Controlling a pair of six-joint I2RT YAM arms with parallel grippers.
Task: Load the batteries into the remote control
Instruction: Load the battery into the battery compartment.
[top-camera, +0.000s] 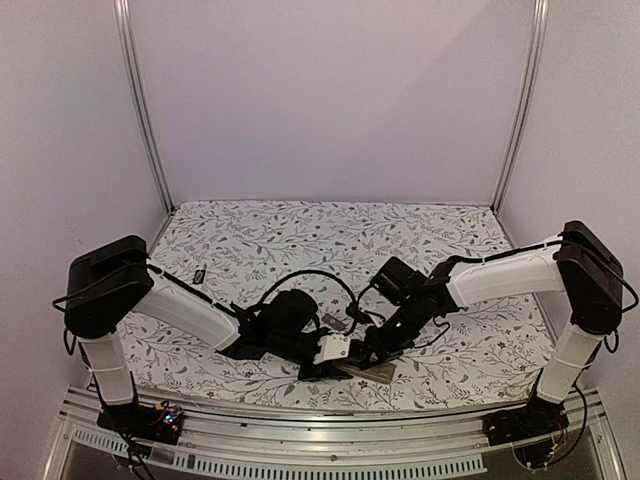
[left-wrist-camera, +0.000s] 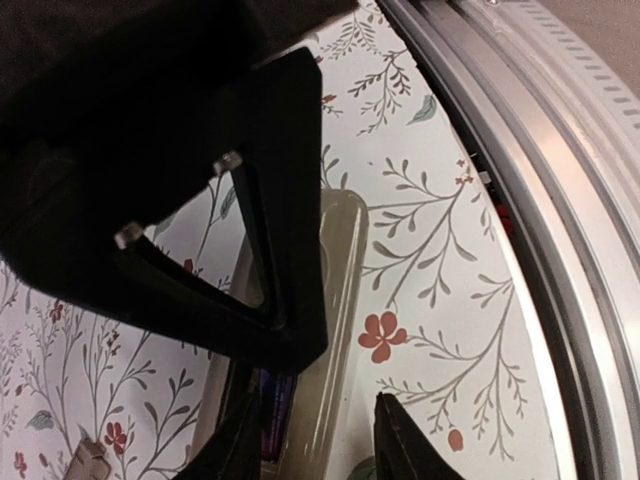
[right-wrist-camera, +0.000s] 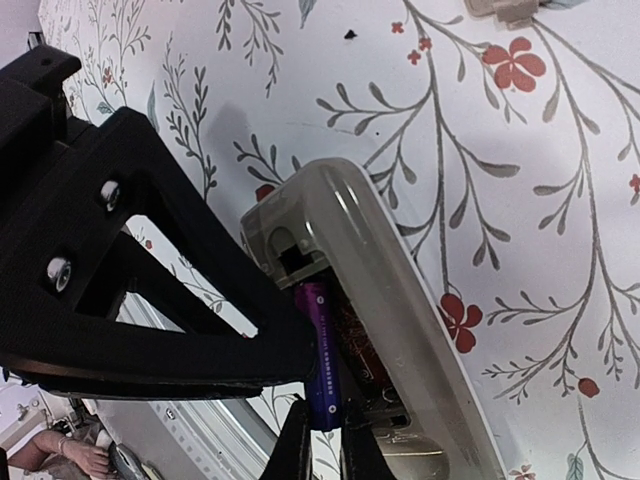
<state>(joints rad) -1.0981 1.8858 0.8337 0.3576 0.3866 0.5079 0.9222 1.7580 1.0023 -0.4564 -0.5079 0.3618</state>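
Maybe halfway: right gripper (right-wrist-camera: 325, 445) pinched nearly shut on a purple battery (right-wrist-camera: 318, 350) lying in the remote control (right-wrist-camera: 400, 330), at 6 o'clock in top view, left gripper (left-wrist-camera: 315, 440) part open; neighbouring slot (right-wrist-camera: 360, 360) looks empty.

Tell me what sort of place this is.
Probably a lab robot cell: plain walls with metal posts, a table under floral cloth, and a left arm and right arm bolted to a rail.

The remote control (right-wrist-camera: 400, 300) is cut by the bottom edge, the battery (right-wrist-camera: 318, 350) partly hidden
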